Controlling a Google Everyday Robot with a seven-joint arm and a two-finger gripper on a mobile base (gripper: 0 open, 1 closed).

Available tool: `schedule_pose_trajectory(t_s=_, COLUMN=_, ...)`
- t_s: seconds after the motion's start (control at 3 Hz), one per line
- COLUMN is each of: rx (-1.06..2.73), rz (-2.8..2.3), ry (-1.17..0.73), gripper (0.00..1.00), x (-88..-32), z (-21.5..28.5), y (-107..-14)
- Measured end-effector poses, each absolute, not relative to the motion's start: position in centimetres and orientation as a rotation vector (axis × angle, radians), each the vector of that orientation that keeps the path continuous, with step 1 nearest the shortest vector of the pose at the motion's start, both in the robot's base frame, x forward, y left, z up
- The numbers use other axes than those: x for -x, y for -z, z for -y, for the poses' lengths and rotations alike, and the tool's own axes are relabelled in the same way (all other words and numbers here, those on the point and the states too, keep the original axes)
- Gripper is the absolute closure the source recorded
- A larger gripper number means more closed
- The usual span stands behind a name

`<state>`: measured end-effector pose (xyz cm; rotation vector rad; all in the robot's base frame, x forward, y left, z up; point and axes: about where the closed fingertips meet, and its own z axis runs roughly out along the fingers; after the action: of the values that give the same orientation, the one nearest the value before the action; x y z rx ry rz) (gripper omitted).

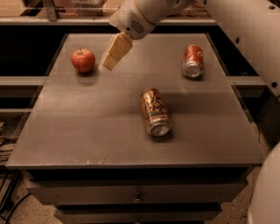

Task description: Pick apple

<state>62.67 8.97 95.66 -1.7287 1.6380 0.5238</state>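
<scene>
The apple is small, round and red, and sits on the grey table at the far left. My gripper hangs from the white arm above the table, just right of the apple and a little apart from it. Its tan fingers point down and to the left. Nothing shows between them.
A red soda can lies on its side at the far right. A brown-gold can lies on its side near the middle. The white arm crosses the upper right. Shelving stands behind the table, drawers below its front edge.
</scene>
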Motion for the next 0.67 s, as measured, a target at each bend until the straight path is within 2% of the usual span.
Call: schedule_pose_trajectory(t_s=0.67, rx=1.669, rz=-1.653, ry=-0.559, gripper=0.0, x=-63.12, z=-10.12, y=-94.78)
